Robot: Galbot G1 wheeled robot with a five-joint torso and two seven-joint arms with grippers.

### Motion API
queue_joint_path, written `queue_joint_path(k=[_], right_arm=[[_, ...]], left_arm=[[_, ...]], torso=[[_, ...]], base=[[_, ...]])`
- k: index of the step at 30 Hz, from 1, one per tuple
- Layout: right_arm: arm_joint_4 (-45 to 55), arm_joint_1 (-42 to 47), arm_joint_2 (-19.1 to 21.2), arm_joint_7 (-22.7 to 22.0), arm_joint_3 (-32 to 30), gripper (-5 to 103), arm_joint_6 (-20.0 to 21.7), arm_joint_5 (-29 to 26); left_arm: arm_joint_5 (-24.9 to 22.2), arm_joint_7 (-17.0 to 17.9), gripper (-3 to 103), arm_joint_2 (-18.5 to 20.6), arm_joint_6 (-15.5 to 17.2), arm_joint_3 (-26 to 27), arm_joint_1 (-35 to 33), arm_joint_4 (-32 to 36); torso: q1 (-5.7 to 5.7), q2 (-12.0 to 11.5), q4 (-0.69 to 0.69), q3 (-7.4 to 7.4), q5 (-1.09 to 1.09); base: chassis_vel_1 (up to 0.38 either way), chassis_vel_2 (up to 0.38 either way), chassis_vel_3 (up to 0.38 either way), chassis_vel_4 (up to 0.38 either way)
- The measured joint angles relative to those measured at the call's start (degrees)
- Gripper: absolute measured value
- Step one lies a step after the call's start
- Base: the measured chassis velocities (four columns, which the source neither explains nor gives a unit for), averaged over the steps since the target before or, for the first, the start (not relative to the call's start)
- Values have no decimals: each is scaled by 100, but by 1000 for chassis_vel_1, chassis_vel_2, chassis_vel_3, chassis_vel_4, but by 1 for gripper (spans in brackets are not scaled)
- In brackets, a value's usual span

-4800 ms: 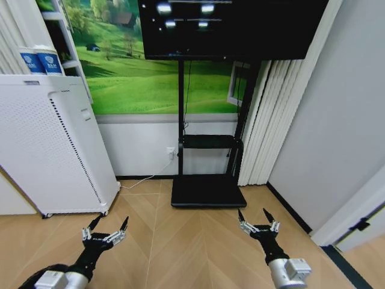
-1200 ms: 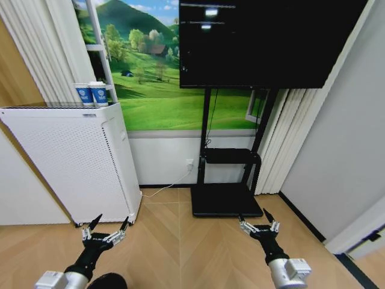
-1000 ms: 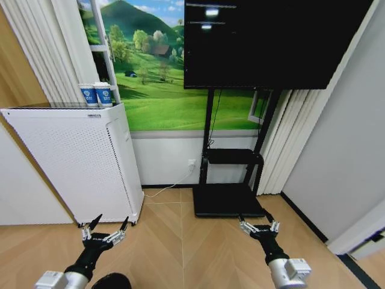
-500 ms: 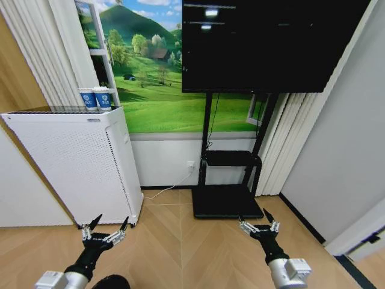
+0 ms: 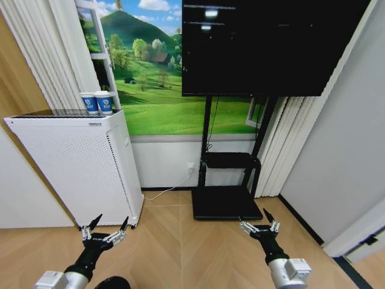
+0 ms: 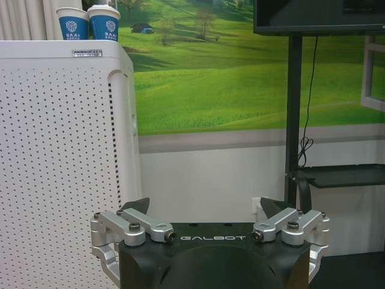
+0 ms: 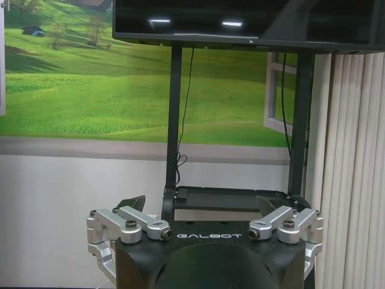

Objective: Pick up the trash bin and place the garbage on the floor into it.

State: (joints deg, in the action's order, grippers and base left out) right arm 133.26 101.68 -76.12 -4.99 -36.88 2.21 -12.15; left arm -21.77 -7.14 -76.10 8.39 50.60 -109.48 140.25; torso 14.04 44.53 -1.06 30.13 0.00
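Left gripper [image 5: 106,229] and right gripper [image 5: 258,221] hover wide open, empty, above tan herringbone wooden floor [image 5: 198,247]; driving forward risks bumping the tall white perforated box [image 5: 72,168].

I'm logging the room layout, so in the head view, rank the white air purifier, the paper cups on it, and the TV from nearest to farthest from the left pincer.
From the left pincer:
1. White air purifier, just ahead, leftward.
2. Paper cups, atop it.
3. TV, high, to the right.
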Motion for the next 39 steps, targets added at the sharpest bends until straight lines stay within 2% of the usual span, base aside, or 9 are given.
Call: queue_joint_path(k=[21, 39], right_arm=[[0, 0, 0, 0, 0, 100, 0, 0], [0, -1, 0, 0, 0, 100, 0, 0]], left_arm=[[0, 0, 100, 0, 0, 0, 0, 0], [0, 0, 100, -1, 0, 0, 0, 0]], torso=[[242, 560, 0, 316, 0], [257, 576, 0, 317, 0]], base=[[0, 0, 0, 0], [35, -30, -28, 34]])
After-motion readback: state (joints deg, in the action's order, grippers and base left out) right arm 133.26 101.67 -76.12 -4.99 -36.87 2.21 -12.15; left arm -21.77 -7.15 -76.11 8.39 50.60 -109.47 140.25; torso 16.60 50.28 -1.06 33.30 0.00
